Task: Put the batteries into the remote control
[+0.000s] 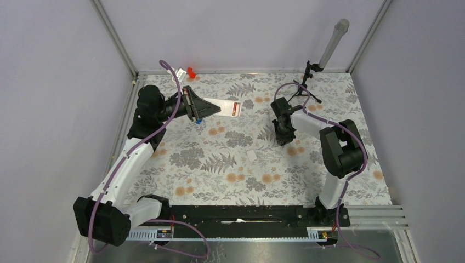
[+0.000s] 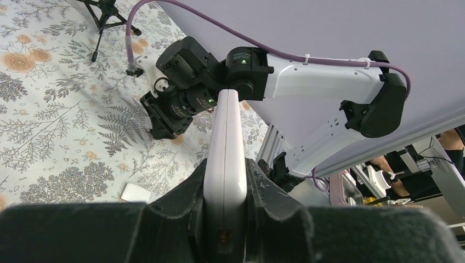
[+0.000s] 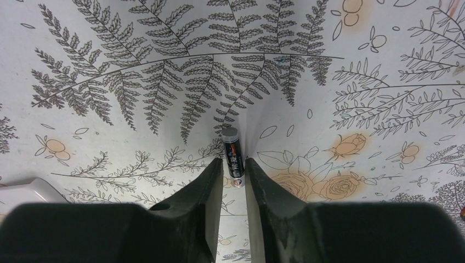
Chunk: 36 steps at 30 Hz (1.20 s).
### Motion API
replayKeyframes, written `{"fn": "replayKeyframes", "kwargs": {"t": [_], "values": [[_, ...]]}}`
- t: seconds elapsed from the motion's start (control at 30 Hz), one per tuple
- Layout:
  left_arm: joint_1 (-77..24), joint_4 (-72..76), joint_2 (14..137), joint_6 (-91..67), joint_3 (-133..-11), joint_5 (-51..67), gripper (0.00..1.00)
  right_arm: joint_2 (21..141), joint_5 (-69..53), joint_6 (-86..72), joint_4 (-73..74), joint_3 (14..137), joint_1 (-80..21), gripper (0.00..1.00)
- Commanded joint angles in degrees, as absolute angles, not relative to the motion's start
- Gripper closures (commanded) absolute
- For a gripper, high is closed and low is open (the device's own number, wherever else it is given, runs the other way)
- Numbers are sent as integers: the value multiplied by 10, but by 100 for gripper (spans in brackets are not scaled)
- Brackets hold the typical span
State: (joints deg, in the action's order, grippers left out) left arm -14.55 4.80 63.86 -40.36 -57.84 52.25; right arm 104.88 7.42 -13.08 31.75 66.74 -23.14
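Observation:
My left gripper (image 1: pixel 196 107) is shut on the remote control (image 1: pixel 224 107), a slim white handset held above the table at the back left. In the left wrist view the remote (image 2: pixel 225 137) stands edge-on between the jaws of that gripper (image 2: pixel 225 170). A black and red strip (image 1: pixel 236 108) shows at the remote's right end; I cannot tell if it is a battery. My right gripper (image 1: pixel 282 138) points down at the cloth. In the right wrist view that gripper (image 3: pixel 234 167) is partly open around the near end of a black and red battery (image 3: pixel 231 150) lying on the puckered cloth.
A small white square plate (image 1: pixel 251 155) lies on the cloth between the arms; it also shows in the left wrist view (image 2: pixel 135 193). A small blue piece (image 1: pixel 198 120) lies under the left gripper. A red plastic piece (image 1: pixel 191 71) sits at the back edge. A black tripod (image 1: pixel 307 87) stands at the back right.

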Motion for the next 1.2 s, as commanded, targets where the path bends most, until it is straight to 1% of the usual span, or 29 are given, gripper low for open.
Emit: {"fn": "replayKeyframes", "kwargs": {"t": [0.0, 0.03, 0.17, 0.27, 0.3, 0.37, 0.4, 0.57, 0.67, 0.9, 1.07, 1.17], "values": [[-142, 77, 629, -402, -605, 517, 100, 1051, 82, -140, 314, 671, -227, 72], [-142, 77, 628, -402, -605, 516, 100, 1053, 86, -143, 315, 671, -227, 72], [-142, 79, 621, -401, -603, 512, 100, 1064, 83, -149, 320, 669, -226, 66], [-142, 79, 618, -401, -603, 512, 100, 1072, 69, -151, 320, 670, -225, 66], [-142, 78, 617, -402, -603, 512, 100, 1073, 63, -152, 321, 670, -225, 67], [-142, 77, 615, -401, -602, 511, 100, 1072, 59, -154, 322, 672, -225, 76], [-142, 77, 614, -401, -602, 511, 100, 1068, 61, -156, 322, 672, -225, 78], [-142, 76, 611, -403, -595, 505, 100, 1016, 76, -161, 324, 693, -225, 82], [-142, 76, 613, -414, -586, 489, 100, 972, 62, -168, 324, 716, -225, 84], [-153, 114, 656, -511, -537, 441, 100, 884, -82, -235, 340, 766, -225, 85], [-188, 137, 696, -543, -511, 426, 100, 832, -196, -294, 348, 769, -226, 85], [-207, 176, 724, -594, -491, 415, 100, 812, -263, -312, 357, 773, -226, 85]]}}
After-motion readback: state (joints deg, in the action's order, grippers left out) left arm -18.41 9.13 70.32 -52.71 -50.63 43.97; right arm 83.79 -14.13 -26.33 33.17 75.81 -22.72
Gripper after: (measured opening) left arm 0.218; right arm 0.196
